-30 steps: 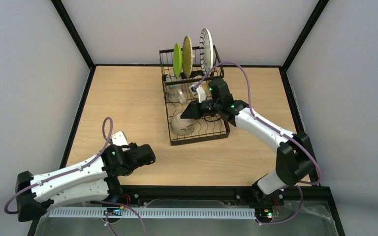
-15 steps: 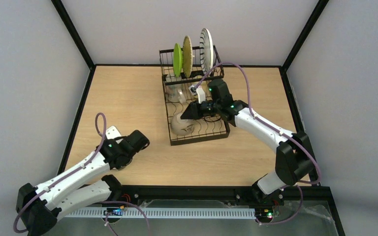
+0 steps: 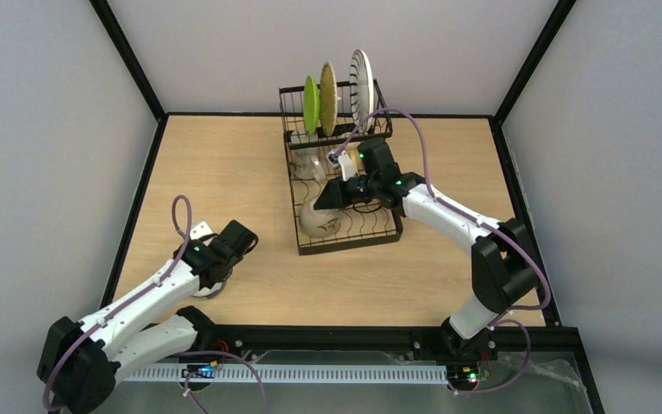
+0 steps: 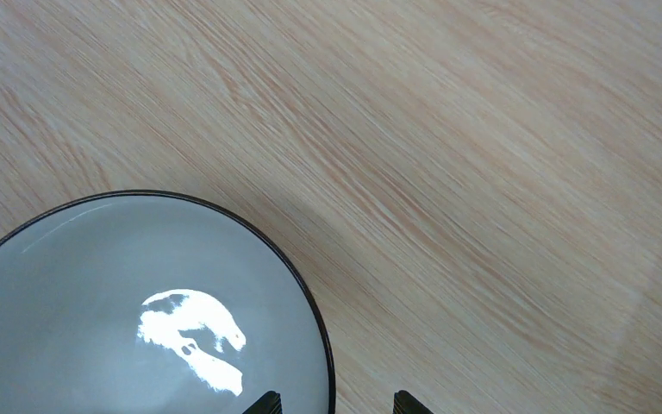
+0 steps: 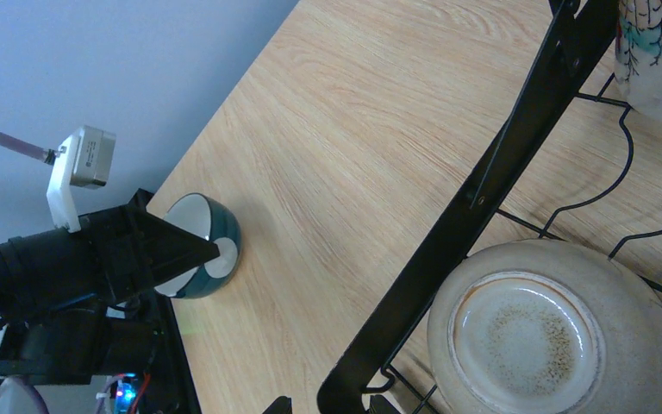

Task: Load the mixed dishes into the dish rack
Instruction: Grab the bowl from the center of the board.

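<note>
Plates stand on edge in the raised basket tier at the far end of the dish rack (image 3: 349, 245): the green plate (image 3: 310, 103) on the left, the woven bamboo plate (image 3: 327, 97) just beside it, and the blue-striped white plate (image 3: 361, 86) on the right. On the slotted lower tray a speckled bowl (image 5: 526, 336) lies upside down at the near left corner, its foot ring facing up. Farther along the tray is a pale patterned vessel (image 5: 659, 60); it may be the mug, though the right wrist view crops it too tightly to be sure. The right gripper (image 3: 320, 202) hangs over the lower tray just above the overturned bowl, its fingers apart and nothing visibly between them. Well apart from the rack, on the near left of the bench (image 3: 224, 164), the blue-patterned bowl (image 5: 228, 237) sits upright, white inside with a dark rim. The left gripper (image 4: 336, 404) points down at it with fingers (image 4: 269, 404) spread. In the left wrist view one tip sits over the bowl's inside, the other over bare wood, and the rim runs between them.
</note>
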{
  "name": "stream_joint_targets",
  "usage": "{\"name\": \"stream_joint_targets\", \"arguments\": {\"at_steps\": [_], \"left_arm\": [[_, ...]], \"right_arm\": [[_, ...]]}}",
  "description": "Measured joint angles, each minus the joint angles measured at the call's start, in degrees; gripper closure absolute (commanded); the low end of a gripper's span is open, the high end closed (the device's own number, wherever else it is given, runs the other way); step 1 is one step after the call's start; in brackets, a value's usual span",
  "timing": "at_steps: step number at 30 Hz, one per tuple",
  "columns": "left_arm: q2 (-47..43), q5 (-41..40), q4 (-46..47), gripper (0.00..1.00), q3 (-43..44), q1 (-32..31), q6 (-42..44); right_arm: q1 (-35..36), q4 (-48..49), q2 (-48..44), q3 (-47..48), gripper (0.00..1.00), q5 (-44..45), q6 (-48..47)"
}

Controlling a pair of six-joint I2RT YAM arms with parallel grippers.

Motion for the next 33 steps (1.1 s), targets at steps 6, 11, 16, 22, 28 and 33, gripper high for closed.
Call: {"name": "stream_joint_targets", "arguments": {"at_steps": [6, 11, 16, 22, 28, 33], "left_arm": [[1.1, 2.1, 3.0, 0.30, -2.0, 1.7, 2.4], [2.2, 4.0, 5.3, 0.42, -3.3, 2.3, 3.6], [2.4, 5.8, 7.3, 0.79, -6.1, 2.3, 4.7], [2.1, 4.9, 8.2, 0.98, -6.5, 2.3, 6.9], [1.0, 5.0, 7.7, 0.98, -6.5, 2.4, 7.4], [-1.5, 5.8, 6.4, 0.98, -6.4, 2.5, 7.4]], "right_arm": [[0.0, 0.0, 1.2, 0.7, 0.51, 0.0, 0.0], [0.0, 0.1, 2.8, 1.6, 0.50, 0.0, 0.0], [0.0, 0.0, 3.0, 1.6, 0.51, 0.0, 0.1], [0.0, 0.0, 3.0, 1.6, 0.51, 0.6, 0.4], [0.0, 0.0, 2.2, 1.6, 0.51, 1.2, 0.5], [0.0, -0.2, 0.3, 1.6, 0.51, 2.2, 0.7]]}}
